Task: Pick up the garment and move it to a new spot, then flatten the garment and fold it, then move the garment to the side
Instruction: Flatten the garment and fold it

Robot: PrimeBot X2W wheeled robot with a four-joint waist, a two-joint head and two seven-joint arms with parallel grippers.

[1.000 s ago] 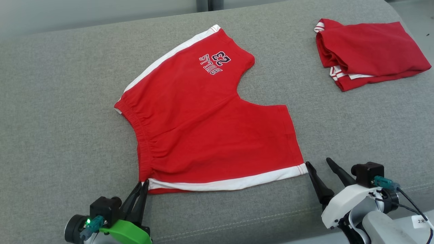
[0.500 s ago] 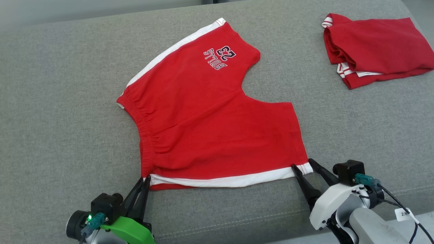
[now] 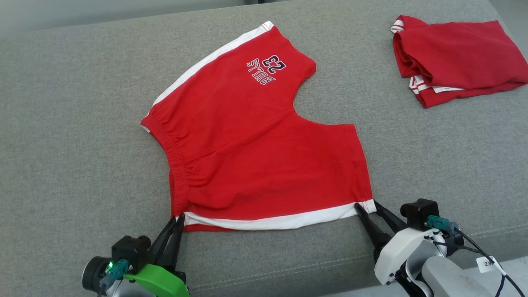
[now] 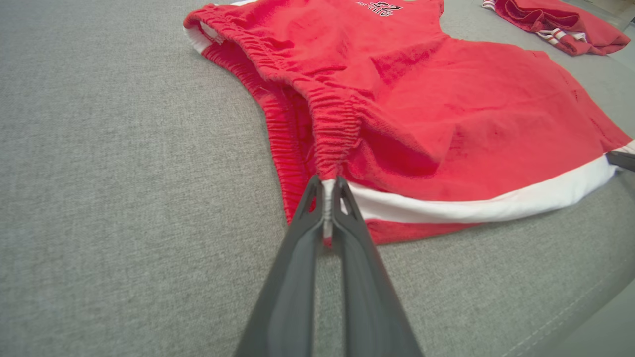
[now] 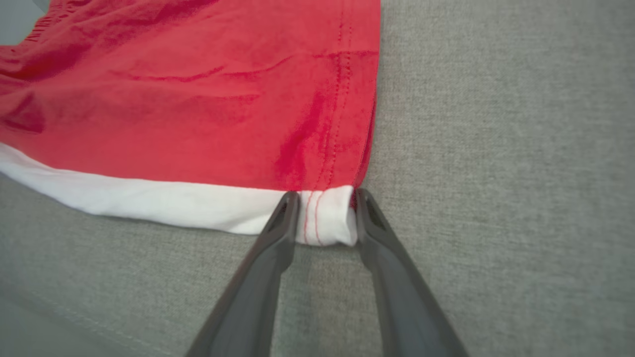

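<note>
While the shorts [image 3: 255, 156] lie spread flat in the middle of the grey cushion [image 3: 74, 123], we see both end effectors at their near edge. The waistband [image 3: 173, 165] faces the robot's left. One leg runs to the far side and the other to the right. A white stripe [image 3: 272, 220] runs along the near edge, and a second one lines the far left edge. On the far leg we read the print [image 3: 266, 70], BULLS 23, upside down in the head view.

The left end effector [image 3: 177, 218] is at the near left corner, where waistband and stripe meet. In the left wrist view the left end effector [image 4: 327, 181] is closed tight on the shorts [image 4: 446, 114], with a thin fold of white cloth pinched between its tips. The gathered waistband rises a little from the cushion just beyond the grip.

The right end effector [image 3: 366, 205] is at the near right corner, at the stripe's end. In the right wrist view the right end effector [image 5: 325, 198] stands narrow but not closed. Its two fingers straddle the white hem corner of the shorts [image 5: 198, 99], and each tip touches the cloth's side. We cannot tell whether that corner is pinched; it lies on the cushion.

A folded red garment [image 3: 453, 57] rests at the far right, well apart from the shorts
</note>
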